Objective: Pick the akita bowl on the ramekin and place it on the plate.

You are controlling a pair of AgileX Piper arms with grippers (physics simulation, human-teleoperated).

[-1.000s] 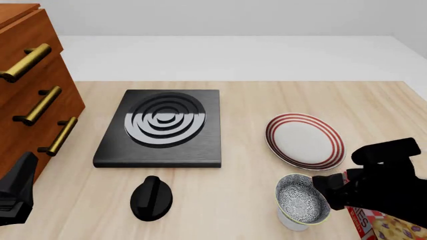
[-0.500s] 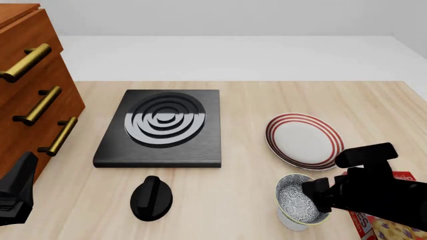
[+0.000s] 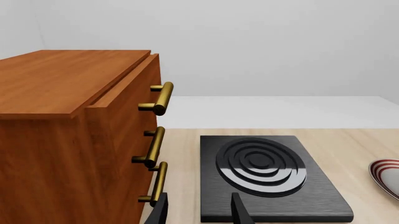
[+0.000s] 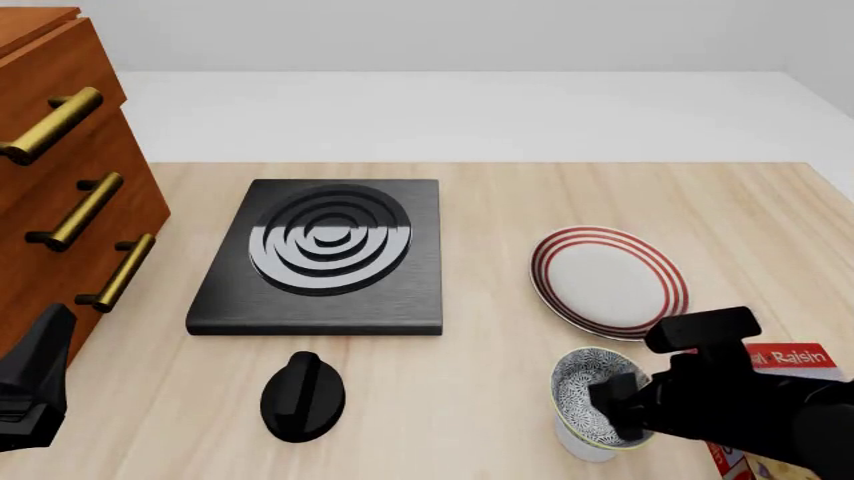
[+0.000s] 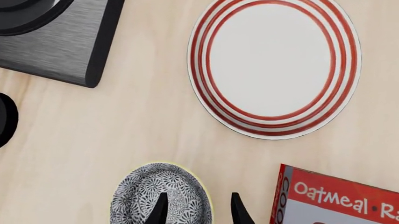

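The akita bowl [image 4: 582, 388], speckled black and white inside, sits on the white ramekin [image 4: 579, 446] near the table's front right. My right gripper [image 4: 618, 408] hangs over the bowl's right side. In the right wrist view that gripper [image 5: 198, 212] is open, with one finger [image 5: 160, 209] over the bowl [image 5: 146, 193] and the other outside its rim. The ramekin is hidden in that view. The red-ringed plate [image 4: 609, 282] [image 5: 274, 65] lies just beyond the bowl. My left gripper [image 3: 199, 214] is open and holds nothing, low at the front left [image 4: 34, 385].
A black stove plate [image 4: 324, 255] [image 3: 268, 172] lies mid-table, with a black knob [image 4: 303, 396] in front of it. A wooden drawer cabinet [image 4: 60, 190] [image 3: 68, 126] with brass handles stands at the left. A red oatmeal box [image 4: 781, 360] [image 5: 337, 200] lies right of the bowl.
My right arm has moved left and lower, bringing its fingers over the bowl's right rim and uncovering more of the oatmeal box. The left arm has stayed still.
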